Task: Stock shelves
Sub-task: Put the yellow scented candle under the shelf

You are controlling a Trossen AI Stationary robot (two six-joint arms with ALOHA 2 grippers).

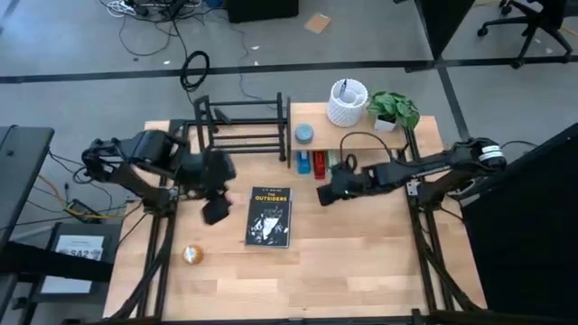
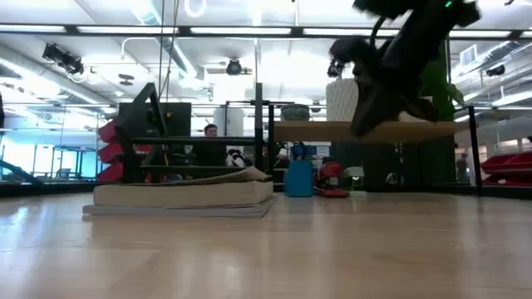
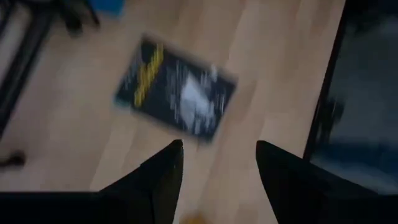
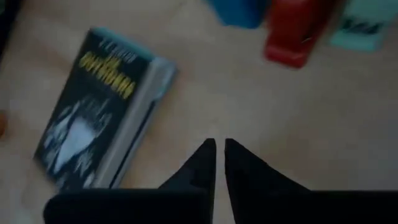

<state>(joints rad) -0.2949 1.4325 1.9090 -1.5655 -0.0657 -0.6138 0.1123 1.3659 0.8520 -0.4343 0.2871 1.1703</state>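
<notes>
A black paperback book (image 1: 270, 217) with yellow title lettering lies flat on the wooden tabletop, cover up. My left gripper (image 1: 215, 213) hovers just left of it; in the left wrist view my left gripper (image 3: 219, 160) is open with nothing between its fingers, the book (image 3: 177, 93) ahead. My right gripper (image 1: 323, 195) hangs to the book's right, in front of the wooden board shelf (image 1: 361, 137); in its own view my right gripper (image 4: 219, 148) is shut and empty, the book (image 4: 99, 106) ahead. The black bar rack (image 1: 239, 126) stands at the far side.
A white holder (image 1: 347, 101) and a potted plant (image 1: 393, 110) stand on the board. Under it sit a blue item (image 1: 302, 162), a red item (image 1: 319, 163) and a teal one (image 4: 364, 31). A small golden ball (image 1: 191, 255) lies near the table's left edge.
</notes>
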